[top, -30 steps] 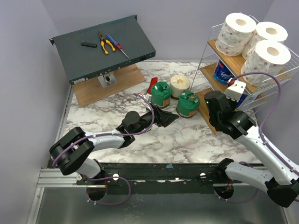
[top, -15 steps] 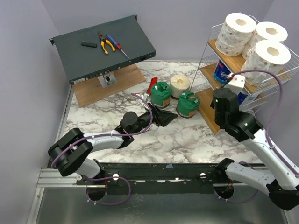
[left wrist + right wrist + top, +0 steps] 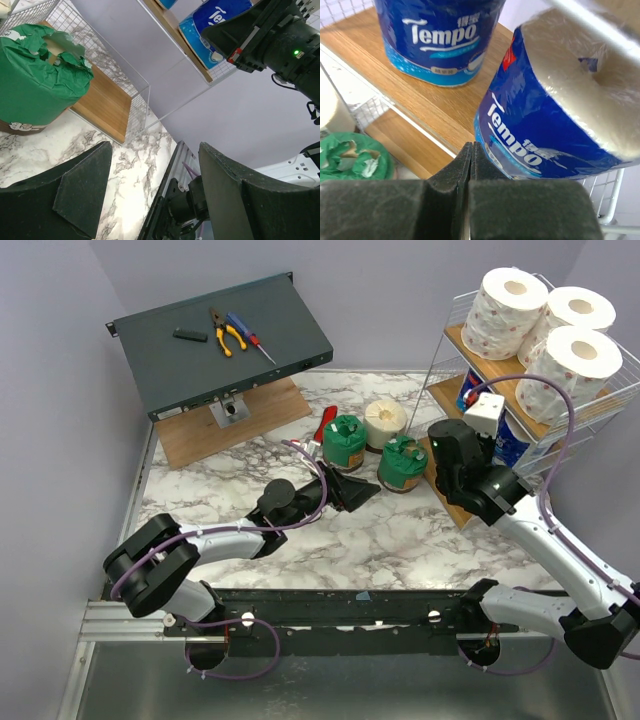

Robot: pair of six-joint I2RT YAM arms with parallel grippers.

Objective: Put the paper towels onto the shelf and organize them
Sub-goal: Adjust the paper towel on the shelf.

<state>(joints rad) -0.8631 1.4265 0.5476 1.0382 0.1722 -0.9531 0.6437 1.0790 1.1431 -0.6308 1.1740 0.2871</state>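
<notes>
Robot lab bench, that was my workplace. Bare lilac walls (image 3: 60, 390) boxed in a marble-print tabletop (image 3: 400, 540). An aluminium rail (image 3: 120, 622) ran along its near edge, and purple cables (image 3: 262, 655) looped below. At the far left corner sat a grey metal box (image 3: 290, 325) carrying pliers (image 3: 228, 337) and a screwdriver (image 3: 245, 330). A wire shelf (image 3: 462, 340) stood staged at the right edge.

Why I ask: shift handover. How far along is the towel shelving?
Done: three white pink-specked rolls on the top tier of the white wire shelf, two blue-wrapped rolls on the tier below. In hand: nothing; right gripper shut, left gripper open. Remaining: two green-wrapped rolls and a cream roll on the marble table.
</notes>
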